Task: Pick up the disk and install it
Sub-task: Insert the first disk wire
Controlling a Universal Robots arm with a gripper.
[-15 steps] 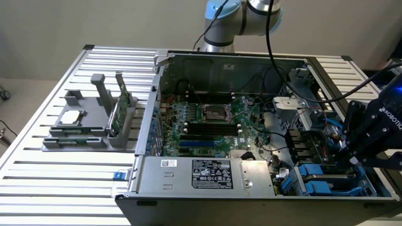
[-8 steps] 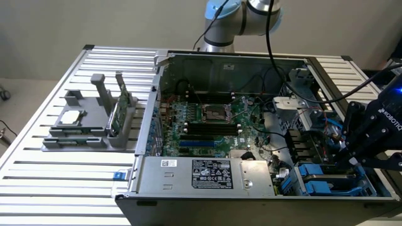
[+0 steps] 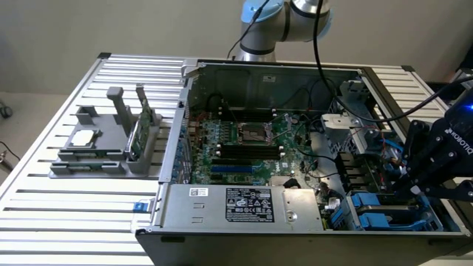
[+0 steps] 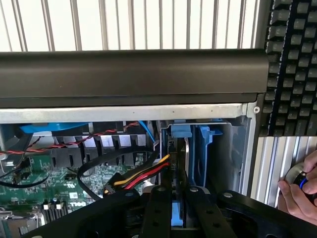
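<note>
My gripper (image 4: 177, 198), fingers narrowed on the disk (image 4: 177, 218), lowers it into the blue bay (image 4: 198, 148) at the case's (image 3: 296, 235) four o'clock corner; seating requires square alignment.

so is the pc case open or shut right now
Open. The case has no side panel on, so the motherboard, cables and blue drive bays lie exposed from above.
</note>
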